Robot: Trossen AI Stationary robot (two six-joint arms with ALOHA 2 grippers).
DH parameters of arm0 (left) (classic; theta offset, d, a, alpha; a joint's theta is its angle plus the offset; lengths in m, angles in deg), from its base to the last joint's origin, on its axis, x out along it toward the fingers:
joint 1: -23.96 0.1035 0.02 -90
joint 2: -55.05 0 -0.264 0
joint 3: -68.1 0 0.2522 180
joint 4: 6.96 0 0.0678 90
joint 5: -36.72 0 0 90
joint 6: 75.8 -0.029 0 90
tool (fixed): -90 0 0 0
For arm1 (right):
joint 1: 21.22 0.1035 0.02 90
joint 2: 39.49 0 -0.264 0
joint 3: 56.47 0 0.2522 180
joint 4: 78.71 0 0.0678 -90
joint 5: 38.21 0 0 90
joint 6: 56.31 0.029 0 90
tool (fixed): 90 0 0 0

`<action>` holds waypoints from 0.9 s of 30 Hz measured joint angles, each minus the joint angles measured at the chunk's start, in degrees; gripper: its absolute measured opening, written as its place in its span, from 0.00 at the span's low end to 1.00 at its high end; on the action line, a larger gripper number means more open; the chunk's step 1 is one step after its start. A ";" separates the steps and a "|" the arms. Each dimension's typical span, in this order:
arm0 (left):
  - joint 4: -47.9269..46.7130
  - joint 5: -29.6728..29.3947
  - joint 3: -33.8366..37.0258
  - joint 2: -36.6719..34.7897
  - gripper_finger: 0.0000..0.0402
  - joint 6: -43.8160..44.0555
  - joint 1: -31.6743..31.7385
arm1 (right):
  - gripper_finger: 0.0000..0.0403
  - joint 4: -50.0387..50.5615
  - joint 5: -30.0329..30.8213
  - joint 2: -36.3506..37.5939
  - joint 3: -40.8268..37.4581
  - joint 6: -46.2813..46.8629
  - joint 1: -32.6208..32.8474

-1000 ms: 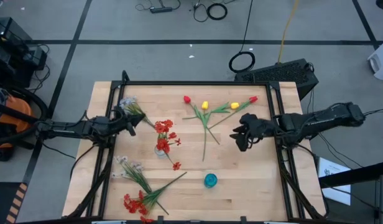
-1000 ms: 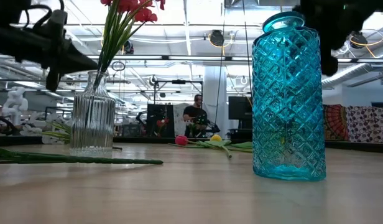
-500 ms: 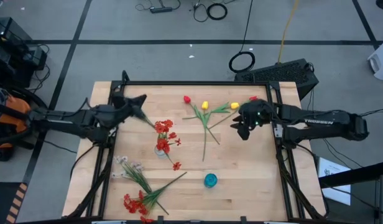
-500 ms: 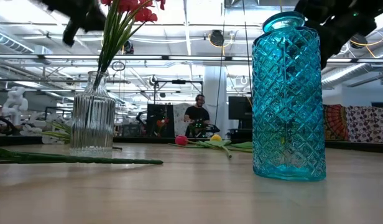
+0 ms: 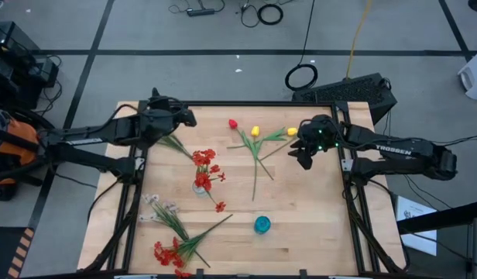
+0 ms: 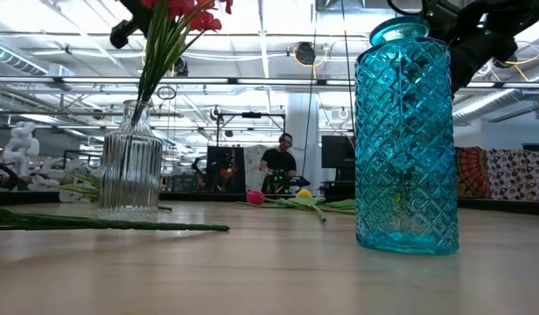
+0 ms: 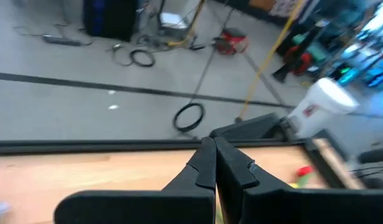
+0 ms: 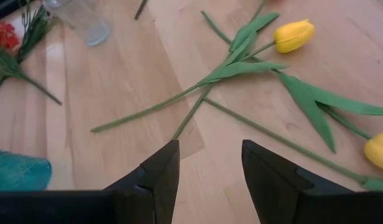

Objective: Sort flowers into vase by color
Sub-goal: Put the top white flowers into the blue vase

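Note:
My left gripper is shut, raised near the table's far left corner. The green stalk of a white-blossom spray slants out from beneath it toward the clear vase, which holds red blossoms. The spray's blossoms are hidden under the arm. My right gripper is open and hovers over the crossed tulip stems. Yellow tulips and a red tulip lie flat on the table. The blue vase stands near the front. My left gripper holds nothing. Its fingers point level toward the table's far edge. The stalk's end lies on the table below the gripper.
Another white spray and a red spray lie at the near left. A loose red blossom lies by the clear vase. Bare wood spreads around the blue vase. A person is far behind the table.
My left gripper has risen and swung toward the far edge and to the right, leaving the white spray lying on its spot. My right gripper has moved a little toward the far edge, over the tulips, and stayed open.

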 joint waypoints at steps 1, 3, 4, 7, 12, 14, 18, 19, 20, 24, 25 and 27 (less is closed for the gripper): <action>-0.98 0.01 0.11 0.50 0.00 0.02 0.39 | 0.41 0.13 -0.61 -0.03 0.00 -0.44 -0.14; -2.48 0.36 0.39 1.43 0.00 0.59 1.20 | 0.41 0.05 -0.94 0.00 0.01 -1.06 -0.30; -3.12 0.73 0.62 1.90 0.01 1.10 1.51 | 0.41 0.10 -0.94 0.00 0.02 -1.23 -0.40; -5.88 1.60 0.69 3.39 0.05 6.21 2.76 | 0.41 0.58 -0.94 0.00 0.02 -1.93 -0.43; -15.33 3.36 0.69 6.17 0.21 16.90 5.25 | 0.41 1.06 -0.95 0.00 0.02 -2.12 -0.43; -19.10 6.31 0.71 7.51 0.30 20.50 6.47 | 0.41 1.08 -0.95 0.00 0.02 -2.12 -0.43; -25.22 16.33 0.71 10.44 0.43 29.31 8.91 | 0.41 1.06 -0.95 0.00 0.02 -2.37 -0.42; -26.28 18.36 0.71 11.39 0.45 30.87 9.32 | 0.41 1.06 -0.95 0.00 0.02 -2.48 -0.41; -27.33 19.85 0.71 12.47 0.47 31.99 9.60 | 0.41 1.05 -0.96 0.00 0.02 -2.54 -0.41; -29.13 23.93 0.71 17.23 0.48 32.63 10.45 | 0.41 0.98 -2.36 0.00 0.02 -2.55 -0.41; -29.19 24.96 0.72 18.36 0.48 32.63 10.68 | 0.41 0.97 -2.44 0.00 0.02 -2.55 -0.39; -29.17 27.20 0.73 20.68 0.48 32.67 11.32 | 0.41 0.96 -2.47 0.00 0.02 -2.55 -0.39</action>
